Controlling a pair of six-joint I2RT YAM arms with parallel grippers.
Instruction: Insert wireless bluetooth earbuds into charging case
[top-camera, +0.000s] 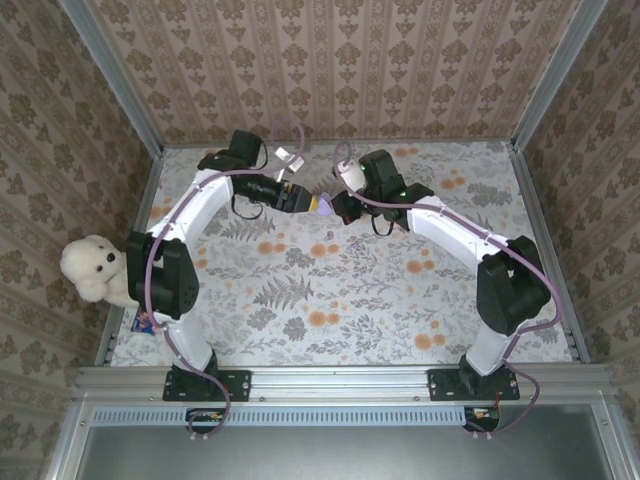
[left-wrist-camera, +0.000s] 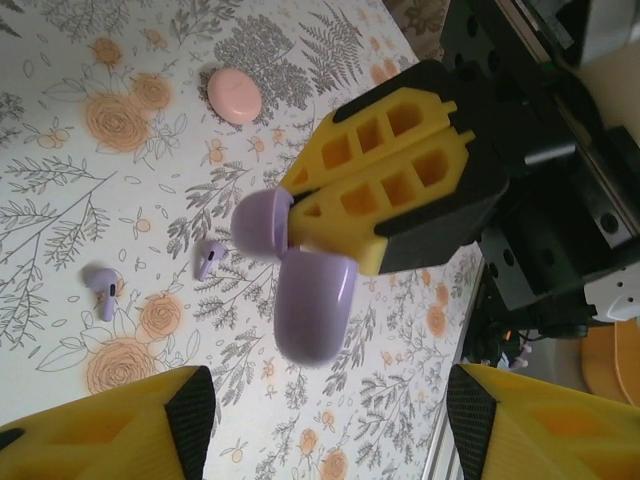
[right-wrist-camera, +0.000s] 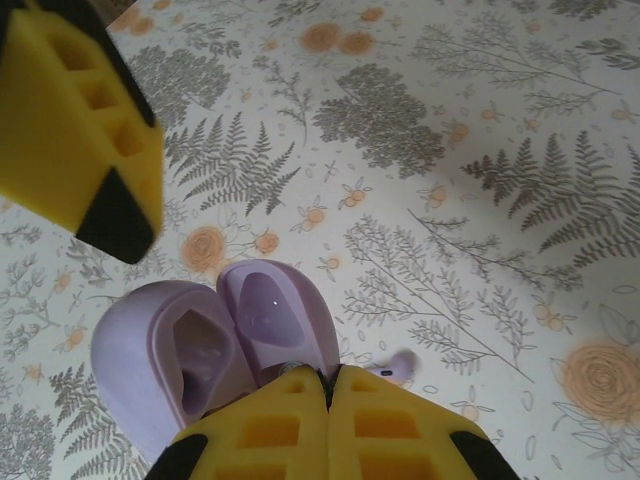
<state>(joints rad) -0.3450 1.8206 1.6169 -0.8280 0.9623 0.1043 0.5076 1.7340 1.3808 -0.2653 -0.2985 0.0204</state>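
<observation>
Floral tabletop (top-camera: 380, 300) carries the earbuds (left-wrist-camera: 208, 258) below the raised charging case (left-wrist-camera: 312, 310), clenched by the right tool (right-wrist-camera: 328, 382) (lid open); left tool (left-wrist-camera: 330, 430) hangs released alongside.

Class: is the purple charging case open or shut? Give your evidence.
Open. The charging case has its two halves spread apart, hollow insides showing.
</observation>
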